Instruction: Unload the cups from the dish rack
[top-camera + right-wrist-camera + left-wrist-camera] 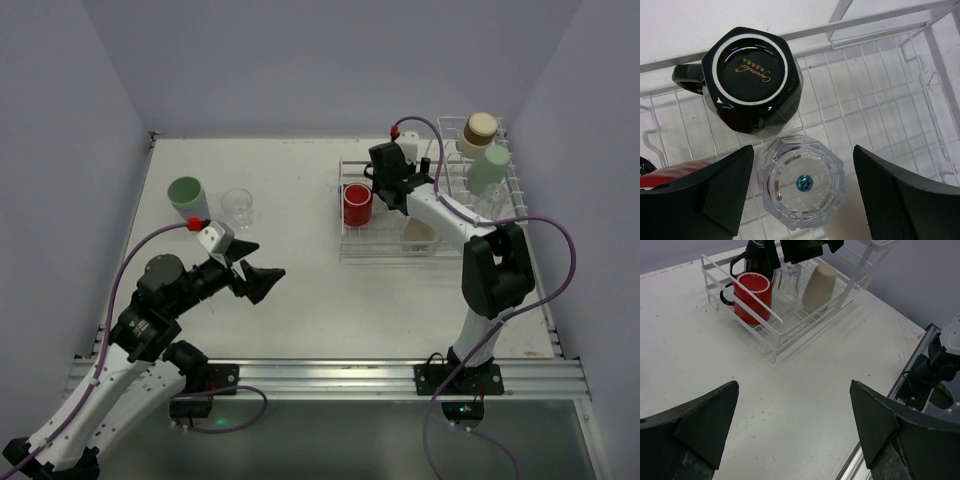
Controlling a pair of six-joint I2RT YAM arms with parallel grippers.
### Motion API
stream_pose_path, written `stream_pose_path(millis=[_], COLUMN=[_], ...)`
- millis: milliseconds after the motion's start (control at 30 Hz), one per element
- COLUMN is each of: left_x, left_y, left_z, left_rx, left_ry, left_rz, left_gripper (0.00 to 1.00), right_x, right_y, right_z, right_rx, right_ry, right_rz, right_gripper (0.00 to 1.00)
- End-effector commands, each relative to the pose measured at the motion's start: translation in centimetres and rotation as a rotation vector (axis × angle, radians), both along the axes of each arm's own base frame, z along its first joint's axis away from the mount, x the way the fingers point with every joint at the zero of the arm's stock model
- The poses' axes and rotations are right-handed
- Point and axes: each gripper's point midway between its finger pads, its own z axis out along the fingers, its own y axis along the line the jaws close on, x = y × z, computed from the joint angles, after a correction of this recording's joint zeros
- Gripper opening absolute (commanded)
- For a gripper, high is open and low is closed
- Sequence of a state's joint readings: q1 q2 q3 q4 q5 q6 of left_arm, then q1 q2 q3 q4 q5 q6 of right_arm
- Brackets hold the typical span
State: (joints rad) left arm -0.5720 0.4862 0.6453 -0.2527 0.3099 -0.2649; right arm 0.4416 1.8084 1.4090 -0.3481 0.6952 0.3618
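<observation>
In the dish rack (388,243), clear glass (802,182) and black mug (751,80) bases up

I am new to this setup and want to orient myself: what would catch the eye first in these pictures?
The red mug stands out in the low part of the white dish rack. The right gripper hangs open over an upturned clear glass beside an upturned black mug. A pale green cup and a small glass stand on the table, far left.
</observation>
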Motion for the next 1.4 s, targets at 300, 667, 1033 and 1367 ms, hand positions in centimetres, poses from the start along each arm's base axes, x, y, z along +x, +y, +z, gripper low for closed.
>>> stream_pose_path(millis=[300,667,1033,1367], left_x=[0.8,1.1,1.4,1.8], left_y=[0.1,0.2,0.1,-1.1], left_z=[0.6,0.4,0.5,1.7], left_rx=[0.018,0.024,0.005,-0.077], left_ry=[-0.03,-0.025,0.001,0.051], left_rz=[0.023,0.035,0.047,0.029], left_gripper=[0.97,0.97,0.96,0.93], right_x=[0.1,0.1,-0.7,-4.0], right_y=[1.2,1.2,1.1,3.5], right_z=[-1.8,-2.6,4.8,14.1], right_rx=[0.146,0.157,0.185,0.221], right_ry=[0.031,0.043,-0.181,-0.443], right_rz=[0.014,0.007,0.044,0.17], right_gripper=[0.83,0.79,0.31,0.31])
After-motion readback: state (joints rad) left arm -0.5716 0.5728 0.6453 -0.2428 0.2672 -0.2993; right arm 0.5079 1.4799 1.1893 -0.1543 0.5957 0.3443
